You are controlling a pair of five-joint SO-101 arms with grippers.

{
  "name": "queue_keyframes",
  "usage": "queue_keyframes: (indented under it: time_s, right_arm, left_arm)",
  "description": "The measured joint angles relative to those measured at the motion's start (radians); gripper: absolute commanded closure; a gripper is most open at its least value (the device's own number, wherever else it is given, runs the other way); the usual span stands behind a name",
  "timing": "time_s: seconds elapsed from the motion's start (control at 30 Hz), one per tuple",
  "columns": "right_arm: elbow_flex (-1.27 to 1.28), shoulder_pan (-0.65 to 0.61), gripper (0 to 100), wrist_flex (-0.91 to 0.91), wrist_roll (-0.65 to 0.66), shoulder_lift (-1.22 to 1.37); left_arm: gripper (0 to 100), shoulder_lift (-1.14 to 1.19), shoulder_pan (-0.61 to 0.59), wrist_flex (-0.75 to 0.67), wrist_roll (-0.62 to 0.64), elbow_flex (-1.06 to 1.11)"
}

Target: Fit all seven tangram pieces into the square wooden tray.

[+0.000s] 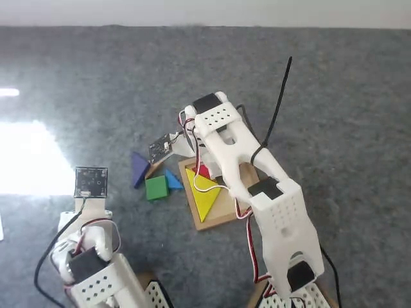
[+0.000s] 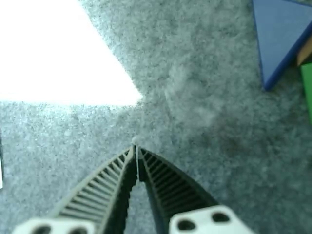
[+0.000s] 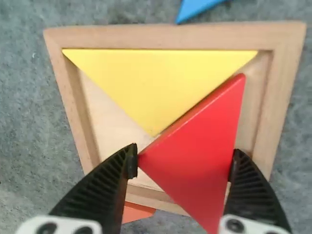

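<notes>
We see left pincer [image 2: 135, 148] clenched on nothing, tips together over grey worktop [image 1: 334, 115]. Right of it, outside tray, close together: dark blue triangle [image 1: 139, 168], green square [image 1: 156, 187], light blue triangle [image 1: 173, 181]. Square wooden tray [image 3: 165, 36] sits mid-worktop; yellow triangle [image 3: 156, 83] lies flat inside along one rim. We find right pincer [image 3: 183, 163] opening around red triangle [image 3: 195, 156], one finger each side, one corner overhanging tray rim. Orange piece [image 3: 137, 212] pokes out beside tray.

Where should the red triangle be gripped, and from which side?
Probably from above: the right hand closing across the red triangle from its right-angle corner to its long edge's middle. It is thin and flat, overhanging the wooden tray rim, which blocks low approaches.
</notes>
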Motion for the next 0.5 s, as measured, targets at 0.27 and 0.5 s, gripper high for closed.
queue_keyframes:
  time_s: [0.27, 0.5]
  right_arm:
    - [-0.005, 0.0, 47.0, 0.0, 0.003, 0.0]
    - [-0.146, 0.011, 50.4, 0.009, -0.023, -0.032]
  left_arm:
    - [99, 0.0, 0.0, 0.0, 0.0, 0.0]
    - [99, 0.0, 0.0, 0.0, 0.0, 0.0]
